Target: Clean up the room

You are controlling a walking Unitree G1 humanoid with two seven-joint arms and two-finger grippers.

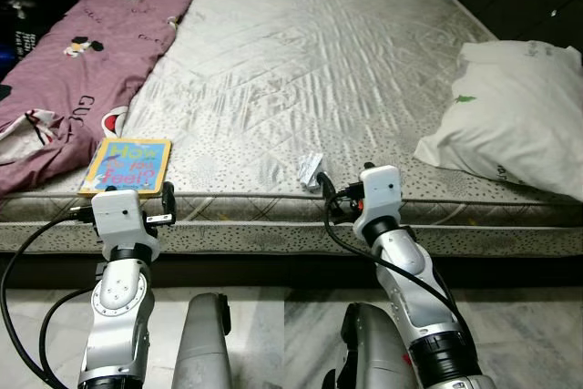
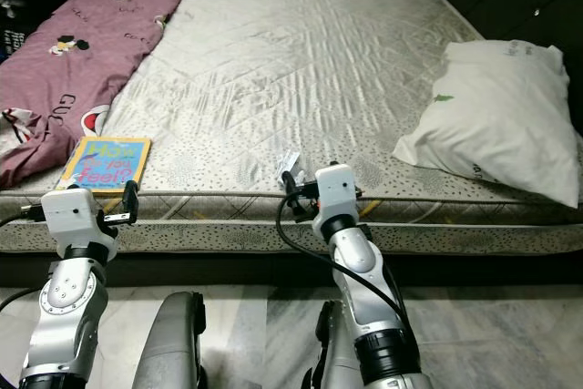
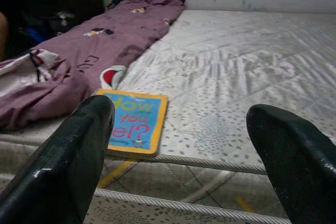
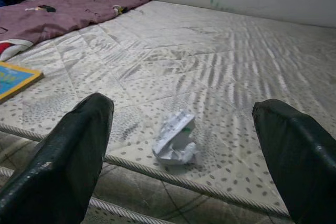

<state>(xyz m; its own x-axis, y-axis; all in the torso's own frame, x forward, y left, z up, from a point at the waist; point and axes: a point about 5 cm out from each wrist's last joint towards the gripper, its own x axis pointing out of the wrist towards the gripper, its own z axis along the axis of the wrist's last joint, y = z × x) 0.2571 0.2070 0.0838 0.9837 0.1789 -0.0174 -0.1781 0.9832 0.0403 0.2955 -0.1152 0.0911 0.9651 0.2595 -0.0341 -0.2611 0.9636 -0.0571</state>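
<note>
Purple blanket runs down the bed's left side. Blue-yellow book lies flat at the mattress front edge, left claw open just short of it. Crumpled paper scrap near the front edge, mid-bed, right claw open, lined up on it, not touching. White pillow far right.

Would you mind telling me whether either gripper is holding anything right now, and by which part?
Nothing is held. The left gripper is open facing the book; the right gripper is open facing the crumpled paper.
</note>
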